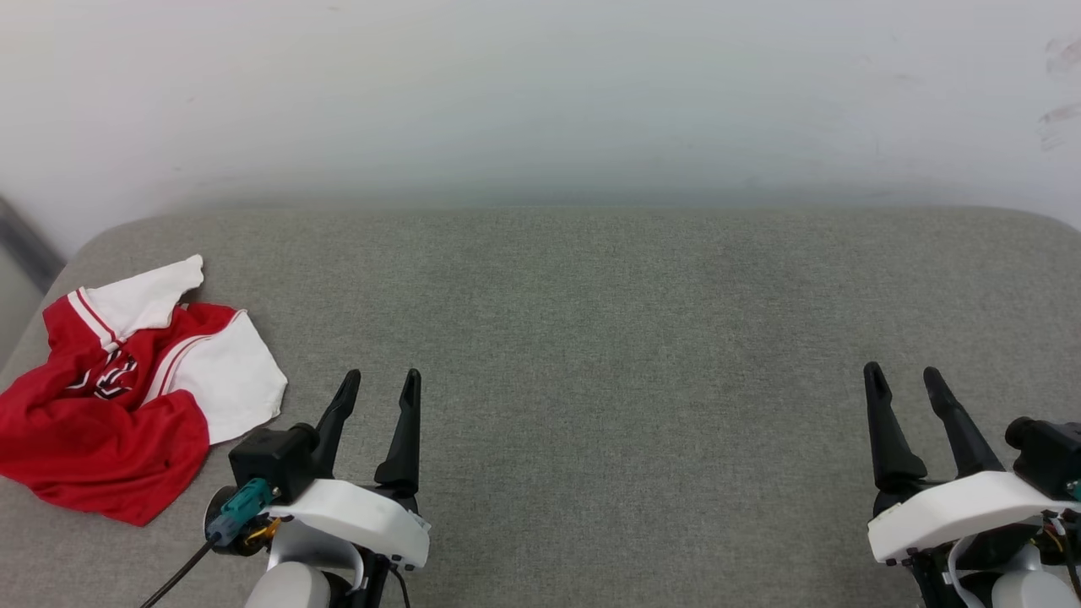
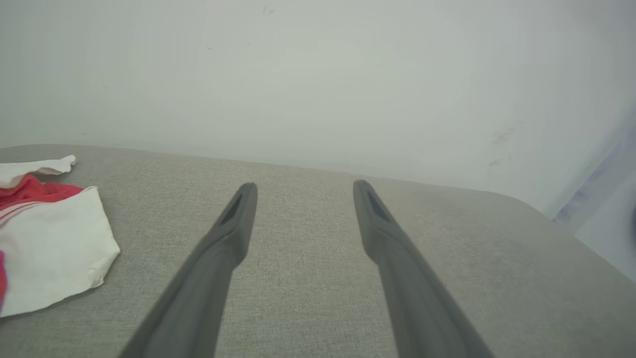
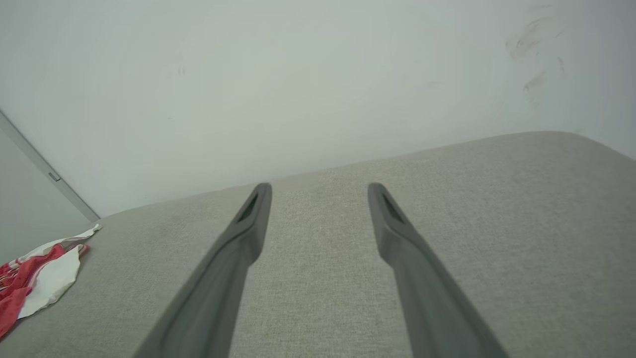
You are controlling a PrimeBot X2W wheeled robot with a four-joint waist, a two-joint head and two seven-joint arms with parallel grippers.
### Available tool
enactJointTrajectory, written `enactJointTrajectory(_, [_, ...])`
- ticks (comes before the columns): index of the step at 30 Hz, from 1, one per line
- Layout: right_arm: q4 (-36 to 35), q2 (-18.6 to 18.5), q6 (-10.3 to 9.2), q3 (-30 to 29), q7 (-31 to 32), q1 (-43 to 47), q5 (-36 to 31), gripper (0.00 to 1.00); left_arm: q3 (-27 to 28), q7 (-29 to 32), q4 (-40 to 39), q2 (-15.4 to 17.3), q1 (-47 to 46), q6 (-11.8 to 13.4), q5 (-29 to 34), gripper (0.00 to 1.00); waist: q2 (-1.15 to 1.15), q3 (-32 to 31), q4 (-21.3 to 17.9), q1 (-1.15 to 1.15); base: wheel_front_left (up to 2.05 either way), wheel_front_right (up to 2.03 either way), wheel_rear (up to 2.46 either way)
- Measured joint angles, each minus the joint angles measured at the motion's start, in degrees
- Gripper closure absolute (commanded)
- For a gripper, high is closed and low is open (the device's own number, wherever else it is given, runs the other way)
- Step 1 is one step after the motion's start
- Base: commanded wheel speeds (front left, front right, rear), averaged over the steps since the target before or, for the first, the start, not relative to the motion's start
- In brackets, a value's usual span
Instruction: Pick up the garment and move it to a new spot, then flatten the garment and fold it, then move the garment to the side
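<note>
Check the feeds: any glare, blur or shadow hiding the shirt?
Head view: soft, even light, no glare; the garment is sharp, with a faint shadow at its edge. Left wrist view: the left gripper's fingers blur toward the lens; the frame edge crops the garment. Right wrist view: wide-angle bows the cushion edge.

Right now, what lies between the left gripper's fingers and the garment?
Only bare grey cushion: the head view shows a strip of it separating the left gripper from the garment, with nothing on it.

Red-and-white garment (image 1: 101, 414), grey cushion (image 1: 591, 338)
</note>
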Motion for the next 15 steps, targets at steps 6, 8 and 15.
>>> enactJointTrajectory(6, [-0.66,0.0,0.0,-0.08,0.12,0.03,-3.78,0.0,-0.33,-0.91,0.63,-0.01,-0.3,0.51,3.37,0.0,0.0,0.09,0.13,0.0,0.0,0.0,0.0])
enactJointTrajectory(8, [-0.81,0.0,0.0,-0.12,0.12,0.03,-4.59,0.0,-0.4,-1.13,0.77,-0.02,-0.32,0.76,4.28,0.0,0.0,0.11,0.19,0.0,0.0,0.0,0.0])
enactJointTrajectory(15, [-1.0,0.01,0.0,-0.09,0.13,0.07,-7.42,0.0,-0.57,-1.96,1.54,-0.15,-0.55,0.79,7.06,0.0,0.0,0.17,0.39,0.0,0.0,0.0,0.0])
